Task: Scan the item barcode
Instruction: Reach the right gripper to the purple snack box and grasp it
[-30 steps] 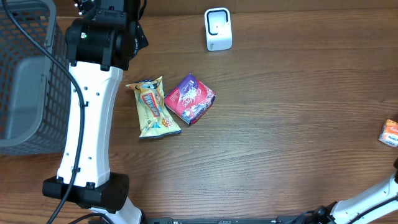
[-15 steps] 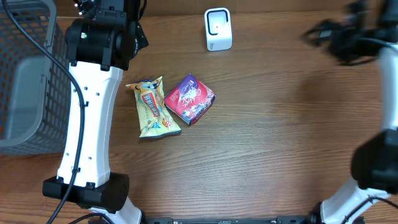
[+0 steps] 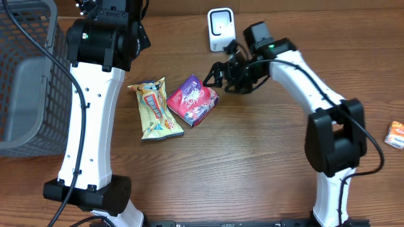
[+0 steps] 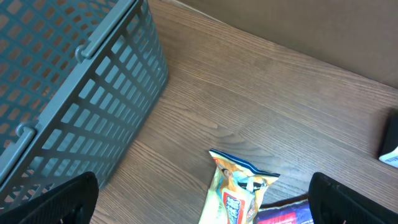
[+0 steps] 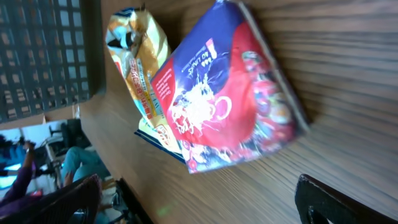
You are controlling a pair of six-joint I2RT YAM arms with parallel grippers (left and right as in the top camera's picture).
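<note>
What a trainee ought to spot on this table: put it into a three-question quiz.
1. True or false: the right arm's jaws are shut on the purple packet.
2. Which lies nearest the basket? A the yellow snack bag; B the purple packet; C the white scanner.
3. Fill in the colour: the small pack at the table's far right is ___.
Key: 1 false, they stand open beside it; 2 A; 3 orange.

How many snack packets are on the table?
3. A yellow bag lies mid-table, a red packet right beside it, and an orange one at the right edge, partly cut off. The basket may hide more.
</note>
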